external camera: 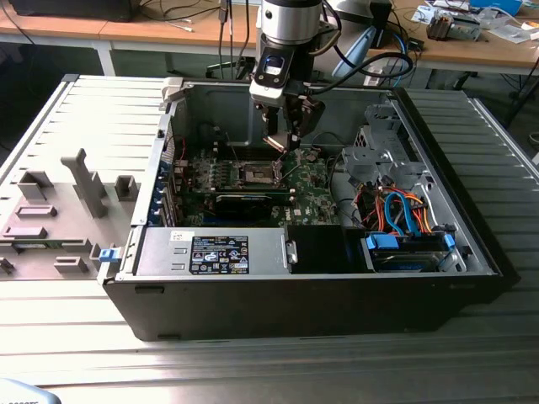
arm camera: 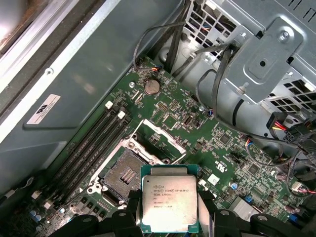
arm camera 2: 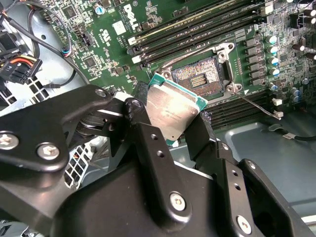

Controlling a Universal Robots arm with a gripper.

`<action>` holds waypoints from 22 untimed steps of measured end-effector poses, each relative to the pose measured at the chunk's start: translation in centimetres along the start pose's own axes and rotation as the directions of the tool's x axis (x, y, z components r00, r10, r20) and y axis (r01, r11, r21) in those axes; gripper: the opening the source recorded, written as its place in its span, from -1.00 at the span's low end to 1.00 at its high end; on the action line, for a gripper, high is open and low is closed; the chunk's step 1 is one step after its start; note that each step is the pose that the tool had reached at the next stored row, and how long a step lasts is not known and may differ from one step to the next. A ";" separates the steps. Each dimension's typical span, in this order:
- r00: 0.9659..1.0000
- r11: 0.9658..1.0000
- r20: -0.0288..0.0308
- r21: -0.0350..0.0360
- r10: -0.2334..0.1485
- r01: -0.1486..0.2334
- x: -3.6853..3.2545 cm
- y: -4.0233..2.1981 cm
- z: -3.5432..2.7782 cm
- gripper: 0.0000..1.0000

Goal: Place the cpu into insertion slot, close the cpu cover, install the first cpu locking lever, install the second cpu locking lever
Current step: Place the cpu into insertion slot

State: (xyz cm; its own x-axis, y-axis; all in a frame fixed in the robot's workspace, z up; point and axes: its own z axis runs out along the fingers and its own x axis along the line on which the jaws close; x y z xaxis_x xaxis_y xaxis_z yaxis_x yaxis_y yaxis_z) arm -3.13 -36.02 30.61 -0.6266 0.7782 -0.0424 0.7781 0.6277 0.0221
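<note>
Edge grip on the cpu [arm camera: 169, 205], held near the bare insertion slot [arm camera: 126, 175]

In the first wrist view the gripper [arm camera: 169, 210] has its fingers closed on two opposite sides of the chip, holding it above the green motherboard [arm camera: 217, 143], not yet seated. I judge it light, thin and rigid, with a slick metal top and a delicate underside, so the side edges look like the safest hold.

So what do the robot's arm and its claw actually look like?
The arm's wrist is a silver-grey metal cylinder, with black cables looping beside it. The gripper is matte black: flat, angular metal fingers linked by plates dotted with silver screw heads.
</note>
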 end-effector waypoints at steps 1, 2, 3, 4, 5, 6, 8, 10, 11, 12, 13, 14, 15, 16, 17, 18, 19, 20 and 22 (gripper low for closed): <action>1.000 1.000 0.000 0.000 0.000 0.000 0.00 0.00 0.00 0.09; 1.000 1.000 0.000 0.000 0.001 -0.001 0.00 0.00 0.01 0.09; 1.000 1.000 0.000 0.000 0.002 -0.002 0.00 0.00 0.01 0.09; 1.000 1.000 0.000 0.000 0.002 -0.002 0.00 0.00 0.01 0.09; 1.000 1.000 0.000 0.000 0.003 -0.003 0.00 0.00 0.01 0.09; 1.000 1.000 0.000 0.000 0.004 -0.004 0.00 0.00 0.02 0.09; 1.000 1.000 0.000 0.000 0.005 -0.005 0.00 0.00 0.02 0.09; 1.000 1.000 0.000 0.000 0.005 -0.005 0.00 0.00 0.02 0.09; 1.000 1.000 0.000 0.000 0.006 -0.006 0.00 0.00 0.03 0.09; 1.000 1.000 0.000 0.000 0.007 -0.007 0.00 0.00 0.03 0.09; 1.000 1.000 0.000 0.000 0.008 -0.008 0.00 0.00 0.03 0.09; 1.000 1.000 0.000 0.000 0.008 -0.008 0.00 0.00 0.04 0.09; 1.000 1.000 0.000 0.000 0.009 -0.009 0.00 0.00 0.04 0.09; 1.000 1.000 0.000 0.000 0.009 -0.009 0.00 0.00 0.04 0.09; 1.000 1.000 0.000 0.000 0.010 -0.010 0.00 0.00 0.05 0.09; 1.000 1.000 0.000 0.000 0.011 -0.011 0.00 0.00 0.05 0.09; 1.000 1.000 0.000 0.000 0.011 -0.011 0.00 0.00 0.05 0.09; 1.000 1.000 0.000 0.000 0.012 -0.012 0.00 0.00 0.05 0.09; 1.000 1.000 0.000 0.001 0.013 -0.013 0.00 0.00 0.06 0.09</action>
State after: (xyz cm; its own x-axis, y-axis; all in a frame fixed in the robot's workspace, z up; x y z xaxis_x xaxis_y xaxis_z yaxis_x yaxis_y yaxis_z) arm -3.13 -36.02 30.55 -0.6163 0.7864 -0.0424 0.7863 0.6174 0.0221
